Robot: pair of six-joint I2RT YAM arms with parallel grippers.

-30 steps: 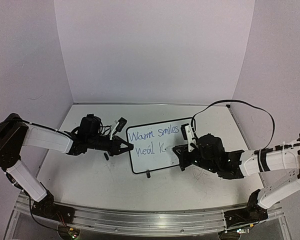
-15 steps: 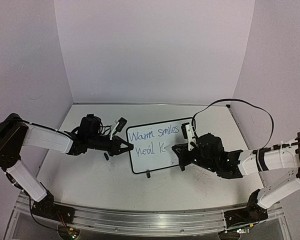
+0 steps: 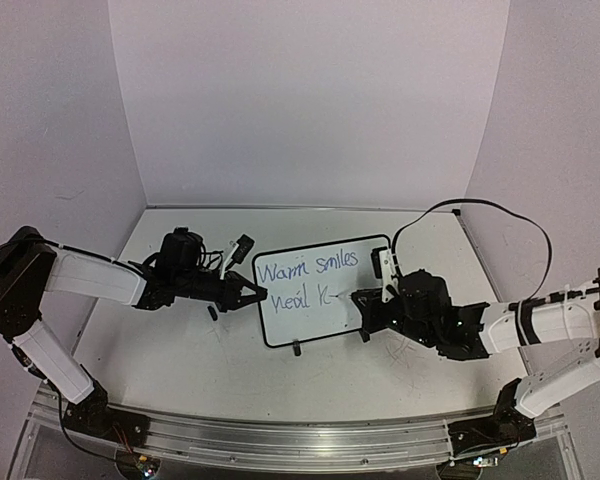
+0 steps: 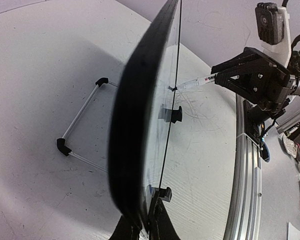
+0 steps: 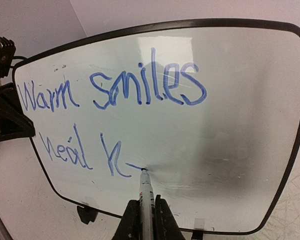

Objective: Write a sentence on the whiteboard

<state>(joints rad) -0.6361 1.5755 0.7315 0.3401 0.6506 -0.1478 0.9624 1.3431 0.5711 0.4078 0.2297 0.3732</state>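
The marker (image 5: pixel 146 195), pinched in the right tool (image 5: pixel 146 217), is now drawn further right, so "hearts" is only begun; the whiteboard (image 5: pixel 250 110) is clamped by the left tool (image 3: pixel 257 293).

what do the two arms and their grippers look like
Both arms have white shell links with black joints: left arm, right arm. The left gripper and right gripper are black and angular. A thin black cable loops above the right arm, and a white camera mount sits on its wrist.
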